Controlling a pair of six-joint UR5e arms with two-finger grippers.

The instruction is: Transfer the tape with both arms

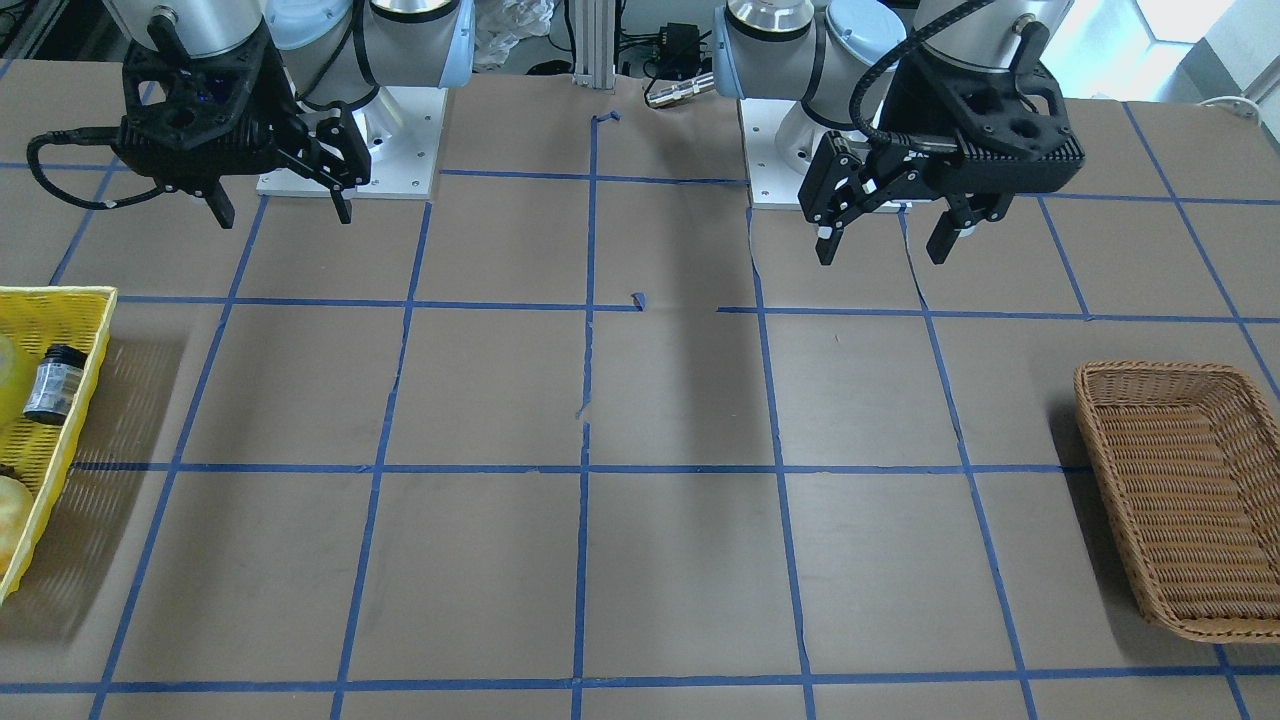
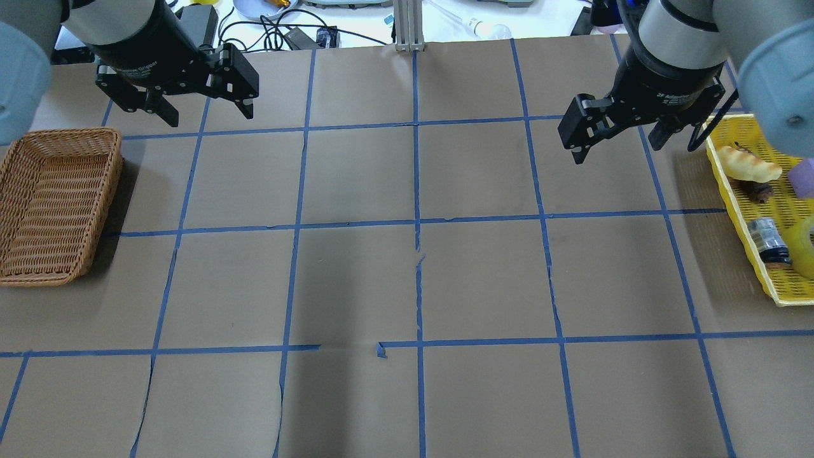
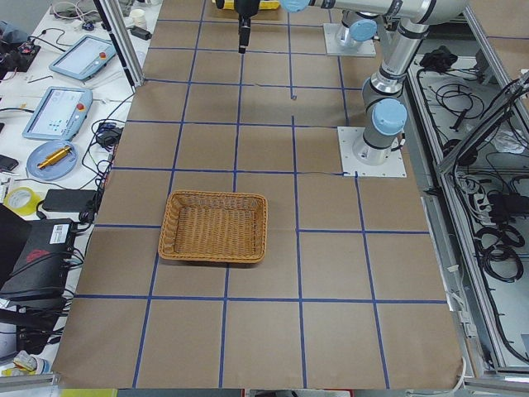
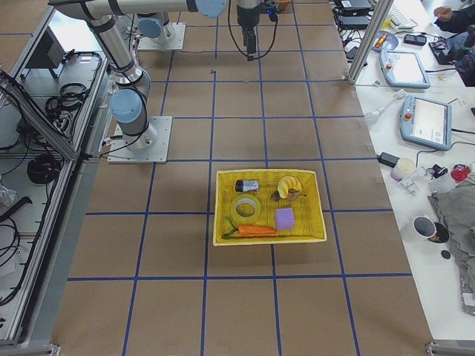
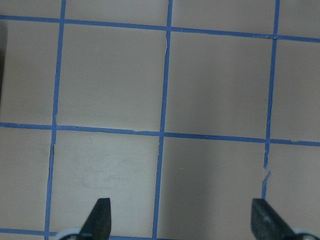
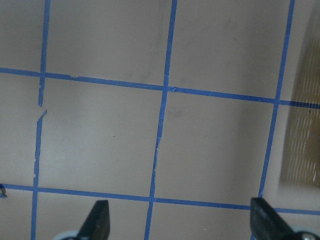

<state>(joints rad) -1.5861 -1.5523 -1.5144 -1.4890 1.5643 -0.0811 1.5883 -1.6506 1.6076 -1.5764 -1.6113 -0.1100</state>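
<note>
The tape (image 4: 246, 208), a translucent yellow roll, lies flat in the yellow basket (image 4: 223, 222) at the table's right end. In the overhead view only its edge (image 2: 807, 245) shows, beside a small dark bottle (image 2: 769, 240). My right gripper (image 2: 636, 149) hangs open and empty above the table, inward of that basket; it also shows in the front view (image 1: 280, 212). My left gripper (image 2: 206, 114) hangs open and empty near the far left; it also shows in the front view (image 1: 880, 240). Both wrist views show wide-apart fingertips (image 5: 100, 220) (image 6: 100, 220) over bare table.
An empty brown wicker basket (image 2: 57, 203) sits at the table's left end. The yellow basket (image 2: 738, 191) also holds a pale bread-like item (image 2: 747, 165), a purple block (image 4: 285, 219) and a carrot (image 4: 252, 231). Blue tape grid lines cross the brown table.
</note>
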